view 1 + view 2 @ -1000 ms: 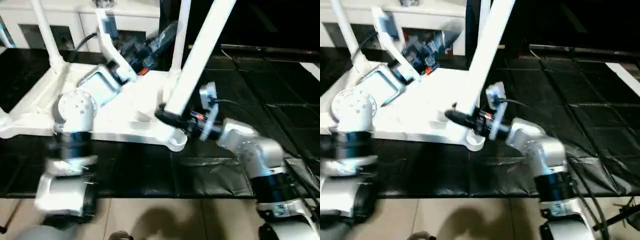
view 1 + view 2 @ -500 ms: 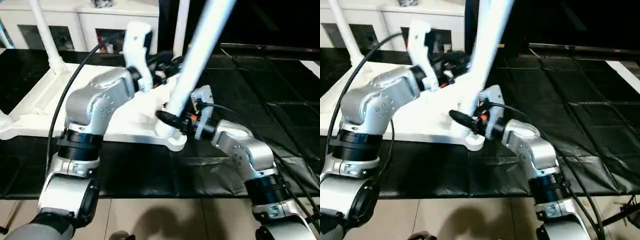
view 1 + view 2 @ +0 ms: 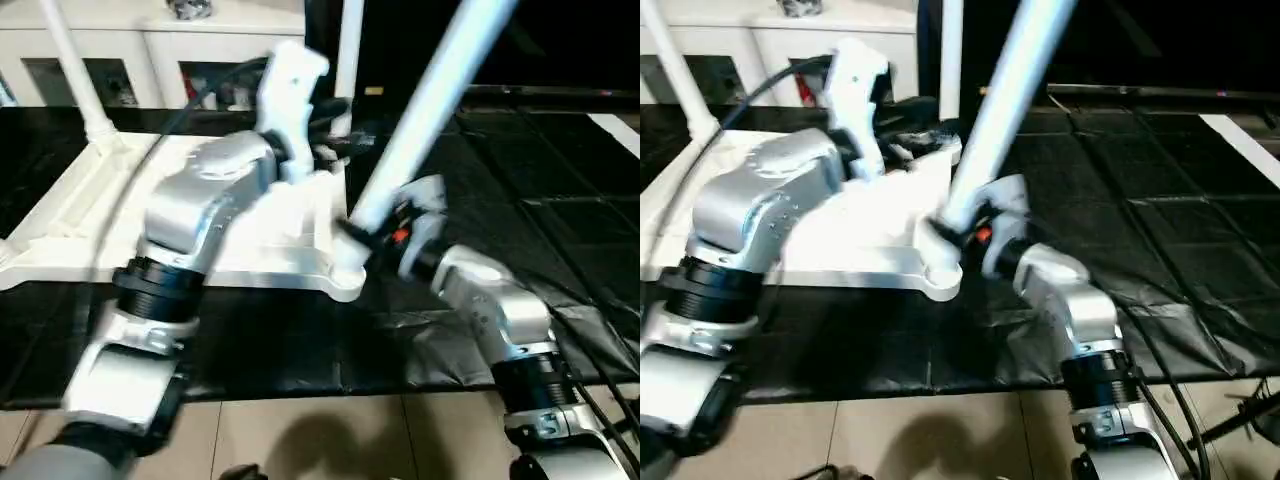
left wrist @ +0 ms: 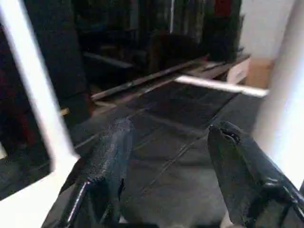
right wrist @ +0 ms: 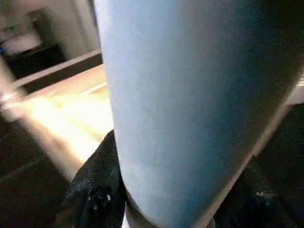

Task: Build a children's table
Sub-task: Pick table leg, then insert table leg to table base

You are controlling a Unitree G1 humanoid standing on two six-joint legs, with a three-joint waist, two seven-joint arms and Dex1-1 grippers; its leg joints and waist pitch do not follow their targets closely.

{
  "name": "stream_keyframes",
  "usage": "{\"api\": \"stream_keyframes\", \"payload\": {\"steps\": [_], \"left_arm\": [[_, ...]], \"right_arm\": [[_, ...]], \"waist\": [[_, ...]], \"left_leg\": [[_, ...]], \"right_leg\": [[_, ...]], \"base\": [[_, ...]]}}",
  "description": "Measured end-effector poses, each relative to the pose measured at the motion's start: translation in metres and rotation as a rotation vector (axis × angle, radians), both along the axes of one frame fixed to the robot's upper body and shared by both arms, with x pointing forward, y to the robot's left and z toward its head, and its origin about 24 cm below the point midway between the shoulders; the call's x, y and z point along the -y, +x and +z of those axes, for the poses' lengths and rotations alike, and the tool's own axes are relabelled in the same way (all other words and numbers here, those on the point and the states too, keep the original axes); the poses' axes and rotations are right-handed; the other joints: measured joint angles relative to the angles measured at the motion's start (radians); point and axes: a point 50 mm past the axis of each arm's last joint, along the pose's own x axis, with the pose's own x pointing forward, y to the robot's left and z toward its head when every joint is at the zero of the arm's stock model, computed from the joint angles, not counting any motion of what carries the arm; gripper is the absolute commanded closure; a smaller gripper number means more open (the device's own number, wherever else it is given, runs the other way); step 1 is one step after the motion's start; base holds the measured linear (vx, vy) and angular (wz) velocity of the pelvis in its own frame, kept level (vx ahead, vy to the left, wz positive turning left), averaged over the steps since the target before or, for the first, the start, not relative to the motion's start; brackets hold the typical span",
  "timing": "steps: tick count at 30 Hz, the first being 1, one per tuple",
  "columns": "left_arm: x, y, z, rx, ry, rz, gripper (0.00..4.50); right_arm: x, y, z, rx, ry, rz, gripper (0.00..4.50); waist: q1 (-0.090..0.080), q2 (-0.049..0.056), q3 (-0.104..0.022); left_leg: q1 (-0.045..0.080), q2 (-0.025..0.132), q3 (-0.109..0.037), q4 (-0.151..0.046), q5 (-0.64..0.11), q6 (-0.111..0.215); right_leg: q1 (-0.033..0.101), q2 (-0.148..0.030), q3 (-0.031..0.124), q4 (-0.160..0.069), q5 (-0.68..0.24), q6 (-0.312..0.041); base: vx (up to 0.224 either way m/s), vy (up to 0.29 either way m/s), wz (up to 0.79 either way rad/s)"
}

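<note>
Right tool (image 3: 352, 228) apparently clamps leg (image 3: 430, 105) at tabletop (image 3: 90, 205) corner.

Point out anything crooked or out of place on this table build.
The leg held in the right hand at the tabletop's near corner leans steeply, while two other legs stand upright.

Silver forearms (image 3: 205, 205), black cables, prob. black wrist rings.
</note>
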Motion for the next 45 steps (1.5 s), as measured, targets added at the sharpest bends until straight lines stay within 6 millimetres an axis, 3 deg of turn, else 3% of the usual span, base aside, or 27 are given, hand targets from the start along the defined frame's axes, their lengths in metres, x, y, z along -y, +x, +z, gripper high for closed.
{"api": "stream_keyframes", "payload": {"steps": [3,7,12,16,18,25,35,36,44,45], "left_arm": [[-0.021,0.003,-0.019,-0.047,0.032,0.023,1.58],[-0.034,0.000,-0.048,-0.091,0.234,-0.094,1.58],[-0.031,-0.011,-0.090,-0.174,0.478,-0.310,1.58],[-0.042,-0.013,-0.121,-0.272,0.653,-0.401,1.58],[-0.047,-0.011,-0.125,-0.290,0.696,-0.408,1.58],[-0.046,-0.004,-0.122,-0.307,0.719,-0.478,2.41],[-0.048,0.001,-0.127,-0.321,0.703,-0.476,2.93],[-0.048,0.002,-0.127,-0.322,0.703,-0.476,3.20],[-0.050,0.002,-0.131,-0.351,0.696,-0.482,3.71],[-0.050,0.002,-0.132,-0.361,0.687,-0.482,3.95]], "right_arm": [[0.016,0.000,-0.003,-0.006,0.002,-0.078,2.57],[0.025,-0.005,-0.015,-0.047,-0.003,-0.125,2.57],[0.028,-0.010,-0.019,-0.065,-0.010,-0.134,2.57],[0.028,-0.015,-0.023,-0.069,-0.012,-0.133,2.57],[0.029,-0.016,-0.024,-0.074,-0.012,-0.135,2.57],[0.027,-0.017,-0.020,-0.055,-0.013,-0.129,2.57],[0.021,-0.022,-0.024,-0.069,-0.022,-0.094,2.57],[0.021,-0.022,-0.024,-0.069,-0.022,-0.092,2.57],[0.021,-0.024,-0.024,-0.069,-0.023,-0.087,2.57],[0.021,-0.024,-0.024,-0.067,-0.023,-0.087,2.57]], "waist": [[-0.002,0.001,0.000],[-0.002,0.008,0.001],[-0.004,0.018,0.001],[-0.013,0.023,0.002],[-0.014,0.024,0.002],[-0.014,0.030,0.000],[-0.012,0.032,0.001],[-0.012,0.032,0.001],[-0.012,0.033,0.001],[-0.012,0.033,0.001]], "left_leg": [[0.000,0.000,0.000,0.000,0.000,0.000],[0.000,-0.001,0.000,0.000,0.000,0.000],[0.000,0.000,0.000,-0.001,0.000,0.000],[0.000,0.000,0.000,0.000,0.000,0.000],[0.000,0.000,0.000,0.000,0.000,0.000],[0.000,0.000,0.000,-0.001,0.000,0.000],[0.000,0.000,0.000,0.000,0.000,0.000],[0.000,0.000,0.000,0.000,0.000,0.000],[0.000,0.000,0.000,0.000,0.000,0.000],[0.000,0.000,0.000,0.000,0.000,0.000]], "right_leg": [[0.000,0.000,0.000,0.000,0.000,0.000],[0.000,0.000,0.000,-0.001,-0.001,0.002],[0.000,0.000,0.000,0.000,-0.001,0.001],[0.000,0.000,0.000,0.000,-0.001,0.002],[0.000,0.000,0.000,0.000,-0.001,0.002],[0.000,0.000,0.000,0.000,0.002,-0.003],[0.000,0.000,0.000,-0.001,0.001,-0.002],[0.000,0.000,0.000,-0.001,0.001,-0.002],[0.001,0.000,0.000,-0.001,0.001,-0.003],[0.000,0.000,0.000,-0.001,0.001,-0.002]], "base": [[0.000,0.000,0.00],[0.000,0.000,0.00],[0.000,0.000,0.00],[0.000,0.000,0.00],[0.000,0.000,0.00],[0.000,0.000,0.00],[0.000,0.000,0.00],[0.000,0.000,0.00],[0.000,0.000,0.00],[0.000,0.000,0.00]]}}
